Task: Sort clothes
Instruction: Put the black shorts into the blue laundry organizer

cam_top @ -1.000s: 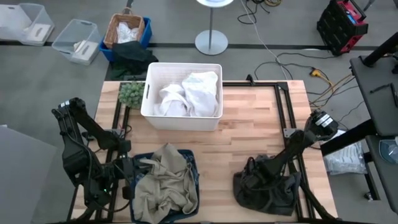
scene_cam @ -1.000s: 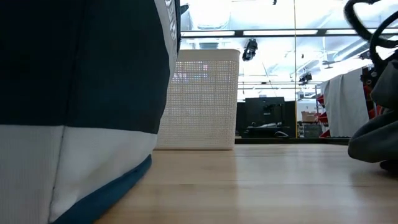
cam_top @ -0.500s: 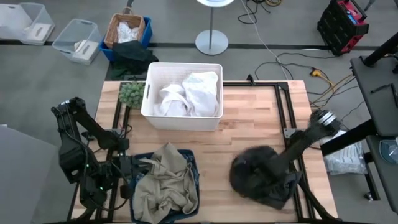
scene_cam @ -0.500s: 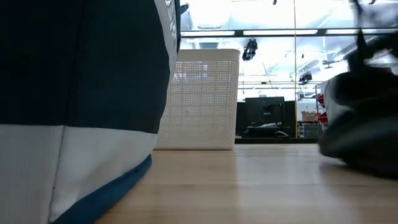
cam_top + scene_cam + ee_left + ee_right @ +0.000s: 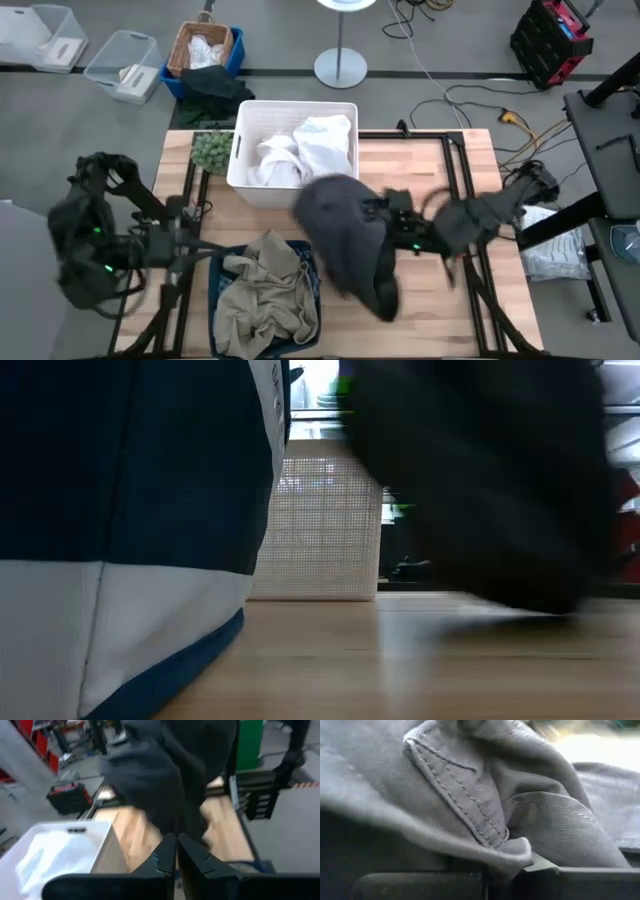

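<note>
The right tool (image 5: 385, 222) is carrying, clamped, the dark grey garment (image 5: 345, 240) above the counter (image 5: 420, 170), while the left tool (image 5: 175, 857), fingers together, is rising high near the already binned beige khaki garment (image 5: 262, 295).

Dark grey garment (image 5: 345, 235) now lifted mid-table.

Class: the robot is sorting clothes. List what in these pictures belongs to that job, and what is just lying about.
Belongs to the job:
dark grey garment, held by right gripper
white cloth pieces
beige khaki garment
white bin

Lying about:
green fuzzy lump
wicker basket
clear containers
</note>
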You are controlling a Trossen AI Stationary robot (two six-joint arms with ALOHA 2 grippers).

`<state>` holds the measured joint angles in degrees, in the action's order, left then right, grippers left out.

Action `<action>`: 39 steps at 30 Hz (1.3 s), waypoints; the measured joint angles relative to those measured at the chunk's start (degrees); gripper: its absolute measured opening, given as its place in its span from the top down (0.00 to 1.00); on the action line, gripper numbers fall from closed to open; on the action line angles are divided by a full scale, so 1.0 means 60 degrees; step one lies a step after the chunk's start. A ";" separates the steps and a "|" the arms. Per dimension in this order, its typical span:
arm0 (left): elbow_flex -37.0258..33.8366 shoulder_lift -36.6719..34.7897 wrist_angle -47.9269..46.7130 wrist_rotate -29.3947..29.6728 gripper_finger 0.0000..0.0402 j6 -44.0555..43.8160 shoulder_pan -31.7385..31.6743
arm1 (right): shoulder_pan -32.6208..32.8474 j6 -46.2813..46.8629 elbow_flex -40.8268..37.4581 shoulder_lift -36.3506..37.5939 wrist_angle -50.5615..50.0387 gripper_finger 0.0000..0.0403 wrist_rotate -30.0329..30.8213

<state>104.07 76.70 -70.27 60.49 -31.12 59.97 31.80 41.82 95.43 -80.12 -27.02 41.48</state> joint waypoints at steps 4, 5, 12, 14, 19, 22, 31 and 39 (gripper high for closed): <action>0.1361 0.0145 0.0051 0.0007 1.00 0.0868 0.0250 | -0.0808 -0.3289 0.1673 -0.1000 0.3216 0.97 -0.1949; 0.1719 0.0189 0.0063 0.0008 1.00 0.1030 0.0339 | -0.0978 -0.3585 0.2273 -0.1273 0.3392 0.97 -0.2476; 0.3985 0.0696 0.0057 0.0317 1.00 0.1985 0.0607 | -0.1612 -0.4082 0.6396 -0.3939 0.3091 0.97 -0.5247; 0.4539 0.0864 0.0066 0.0336 1.00 0.2386 0.0607 | -0.1697 -0.3756 0.6302 -0.4385 0.4194 0.97 -0.5804; 0.4957 0.1060 0.0666 0.0236 1.00 0.3391 0.0634 | -0.1954 -0.2940 0.5874 -0.4506 0.4960 0.97 -0.6049; 0.4707 0.1052 0.0544 0.0032 1.00 0.3211 0.0666 | -0.2031 -0.2683 0.5863 -0.4892 0.5104 0.97 -0.5855; 0.3460 0.1234 -0.0751 -0.0844 1.00 0.1311 0.0702 | -0.2085 -0.1950 0.5870 -0.6658 0.4159 0.97 -0.5604; 0.0993 0.1045 -0.1862 -0.1763 1.00 -0.1398 0.0706 | -0.2184 -0.1251 0.5823 -0.8516 0.2041 0.97 -0.5144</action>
<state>110.02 82.97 -81.44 49.91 -39.51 64.20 18.70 34.31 130.37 -131.22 -14.77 10.61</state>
